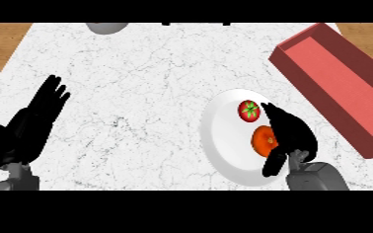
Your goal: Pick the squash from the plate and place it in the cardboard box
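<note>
A white plate lies on the marble counter at the right. On it sit a red round fruit with a green stem and an orange squash. My right hand hovers over the plate's right side, open. Its fingers stretch past the squash's far side and its thumb hangs on the near side, so the squash's right part is hidden. The box, red with a pink floor, lies slanted at the far right. My left hand rests open at the left edge, fingers up.
A grey rounded object pokes in at the counter's far edge, left of centre. Wooden surface shows beyond the counter's far left corner. The box's near wall lies close to the right of the plate.
</note>
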`<state>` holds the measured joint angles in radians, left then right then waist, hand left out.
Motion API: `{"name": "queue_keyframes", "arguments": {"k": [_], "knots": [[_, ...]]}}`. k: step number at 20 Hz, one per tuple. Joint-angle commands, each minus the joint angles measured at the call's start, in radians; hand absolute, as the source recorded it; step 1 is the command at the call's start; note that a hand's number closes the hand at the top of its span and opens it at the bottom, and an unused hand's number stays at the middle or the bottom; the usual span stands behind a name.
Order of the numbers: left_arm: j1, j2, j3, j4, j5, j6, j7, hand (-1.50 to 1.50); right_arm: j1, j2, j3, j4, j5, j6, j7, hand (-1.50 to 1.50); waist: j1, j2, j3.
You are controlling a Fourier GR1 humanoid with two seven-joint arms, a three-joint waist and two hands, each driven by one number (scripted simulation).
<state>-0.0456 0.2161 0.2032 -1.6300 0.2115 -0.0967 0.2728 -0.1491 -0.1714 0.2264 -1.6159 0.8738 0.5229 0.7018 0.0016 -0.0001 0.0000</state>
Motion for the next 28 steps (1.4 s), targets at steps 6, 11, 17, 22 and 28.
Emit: {"name": "queue_keyframes", "arguments": {"k": [6,11,17,22,28], "knots": [[-0.054,-0.012,-0.002,-0.047,0.008,0.022,0.089,0.00,0.031,-0.004,0.036,0.009,0.070,-0.092,-0.122,1.50,-0.002,0.000,0.000],[-0.022,-0.013,0.018,-0.022,-0.012,0.005,0.035,0.00,-0.011,0.001,0.004,0.079,0.093,-0.125,-0.191,1.50,0.000,0.000,0.000],[-0.006,-0.025,-0.002,-0.050,-0.017,-0.007,0.027,0.00,-0.294,-0.003,-0.059,0.365,0.077,-0.099,-0.292,1.50,0.014,0.003,0.000],[0.015,-0.018,0.025,-0.050,-0.012,-0.009,0.024,0.00,-0.388,0.045,-0.060,0.561,0.127,-0.206,-0.366,1.50,0.010,0.002,0.000],[0.019,-0.011,0.031,-0.016,-0.016,-0.039,-0.005,0.00,-0.373,0.016,-0.066,0.442,0.178,-0.220,-0.332,1.50,0.003,0.000,0.000]]}}
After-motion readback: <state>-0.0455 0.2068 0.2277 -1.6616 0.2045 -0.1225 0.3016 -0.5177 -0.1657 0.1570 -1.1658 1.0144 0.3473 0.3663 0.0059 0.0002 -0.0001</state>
